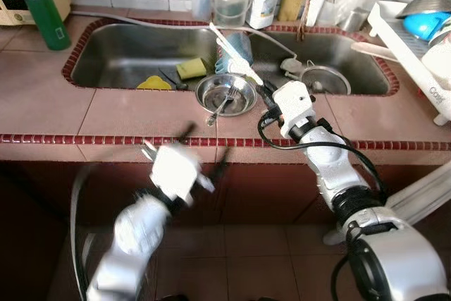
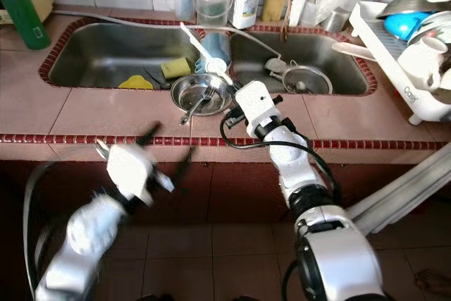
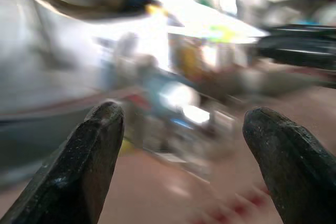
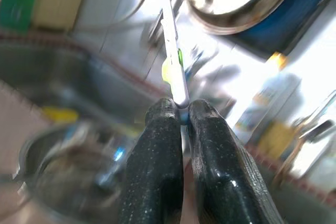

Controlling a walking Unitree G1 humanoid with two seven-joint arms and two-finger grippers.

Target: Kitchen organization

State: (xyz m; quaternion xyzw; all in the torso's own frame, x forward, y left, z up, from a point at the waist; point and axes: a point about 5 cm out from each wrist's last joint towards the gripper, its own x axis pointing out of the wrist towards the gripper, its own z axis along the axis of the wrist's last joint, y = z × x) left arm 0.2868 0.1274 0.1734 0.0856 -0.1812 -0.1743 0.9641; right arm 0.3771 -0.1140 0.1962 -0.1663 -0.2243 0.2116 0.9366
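My right gripper [image 1: 263,89] is over the counter edge by the sink divider, shut on a thin white utensil [image 1: 229,51] with a green mark [image 4: 172,61]; the utensil slants up over the sink. Just left of it, a steel bowl [image 1: 225,94] holding a fork [image 1: 220,106] sits on the counter. My left gripper [image 1: 204,149] is blurred, lower, in front of the counter's red-tiled edge; its fingers [image 3: 94,145] stand wide apart with nothing between them.
The double steel sink [image 1: 127,51] holds a yellow sponge [image 1: 192,68] and yellow cloth [image 1: 153,84]; a strainer [image 1: 325,80] lies in the right basin. A green bottle [image 1: 42,13] stands far left, a measuring cup [image 1: 231,6] behind the sink, a dish rack [image 1: 416,33] at right.
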